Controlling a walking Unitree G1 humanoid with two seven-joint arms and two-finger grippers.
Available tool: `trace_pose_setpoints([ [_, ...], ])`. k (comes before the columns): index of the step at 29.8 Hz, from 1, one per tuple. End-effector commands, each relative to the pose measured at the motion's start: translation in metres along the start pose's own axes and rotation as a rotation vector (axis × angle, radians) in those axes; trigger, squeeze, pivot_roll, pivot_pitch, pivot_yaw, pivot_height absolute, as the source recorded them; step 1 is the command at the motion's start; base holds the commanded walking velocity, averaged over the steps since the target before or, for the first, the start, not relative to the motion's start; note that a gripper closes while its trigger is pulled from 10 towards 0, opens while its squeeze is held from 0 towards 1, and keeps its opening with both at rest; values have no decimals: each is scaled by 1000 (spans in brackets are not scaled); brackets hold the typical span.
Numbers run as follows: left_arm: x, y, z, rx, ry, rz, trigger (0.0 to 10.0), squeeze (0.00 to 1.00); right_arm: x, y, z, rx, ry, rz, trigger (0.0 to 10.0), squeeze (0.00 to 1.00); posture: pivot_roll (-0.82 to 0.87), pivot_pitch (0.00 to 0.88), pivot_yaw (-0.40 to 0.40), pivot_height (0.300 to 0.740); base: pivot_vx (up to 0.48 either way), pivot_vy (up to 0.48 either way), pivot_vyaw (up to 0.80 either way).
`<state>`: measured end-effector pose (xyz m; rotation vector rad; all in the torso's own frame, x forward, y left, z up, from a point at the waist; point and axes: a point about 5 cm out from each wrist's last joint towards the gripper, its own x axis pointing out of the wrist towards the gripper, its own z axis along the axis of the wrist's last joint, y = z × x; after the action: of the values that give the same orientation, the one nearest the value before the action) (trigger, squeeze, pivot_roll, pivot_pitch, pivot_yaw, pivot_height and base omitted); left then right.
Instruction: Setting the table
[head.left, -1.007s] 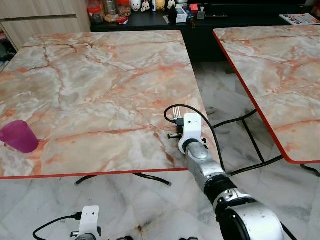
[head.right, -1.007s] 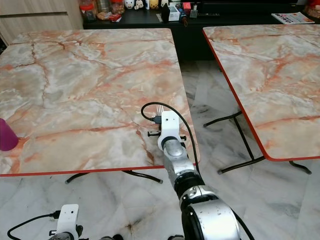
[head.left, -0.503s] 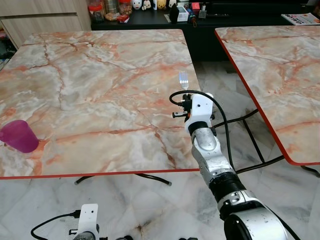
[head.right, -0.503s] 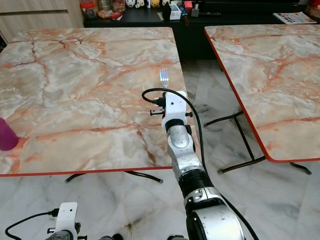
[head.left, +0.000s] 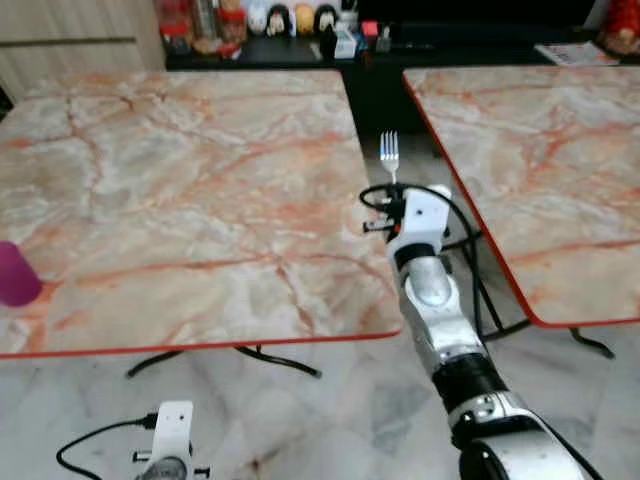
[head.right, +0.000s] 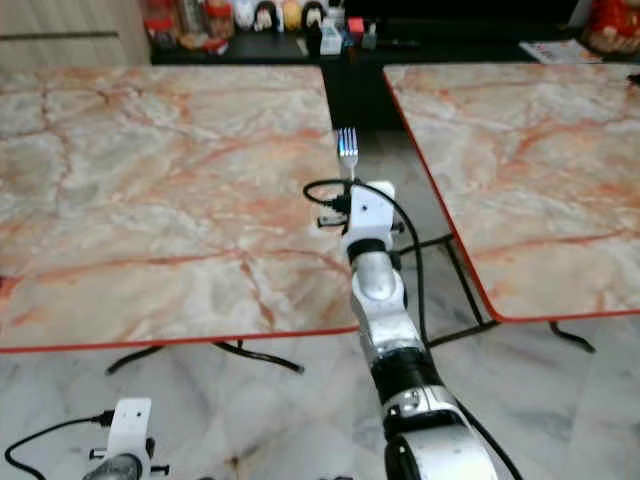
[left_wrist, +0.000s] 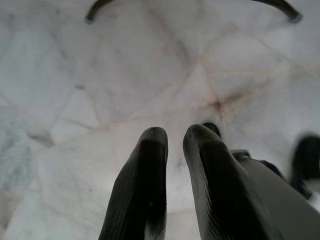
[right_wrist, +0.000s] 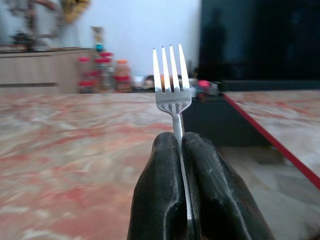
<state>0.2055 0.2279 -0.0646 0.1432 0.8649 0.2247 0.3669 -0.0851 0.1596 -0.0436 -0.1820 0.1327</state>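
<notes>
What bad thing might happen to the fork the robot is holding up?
The right gripper pinches the fork only by its thin handle, tines forward, so it might slip or tilt out. It also hangs past the edge of the marble table, over the floor gap, so a drop would likely land on the floor. The pink cup sits on the table's left side and could be knocked off.

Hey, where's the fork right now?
The fork is pinched about level in the right pincer, tines forward, by the right edge of the near marble table.
</notes>
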Motion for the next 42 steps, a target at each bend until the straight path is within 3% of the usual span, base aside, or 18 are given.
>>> trace_pose_setpoints([
  [1,-2,-3,-9,19,20,-6,10000,0,0,-7,4,1,-15,-19,10000,0,-29,77,-10,740,0,-458,0],
  [17,-2,0,-10,24,21,-3,10000,0,0,-11,2,16,-1,-43,10000,0,-43,61,5,740,0,-443,0],
  [42,-2,2,-12,18,27,2,10000,0,-1,-18,-1,10,26,-64,10000,0,-4,135,6,740,248,-408,0],
])
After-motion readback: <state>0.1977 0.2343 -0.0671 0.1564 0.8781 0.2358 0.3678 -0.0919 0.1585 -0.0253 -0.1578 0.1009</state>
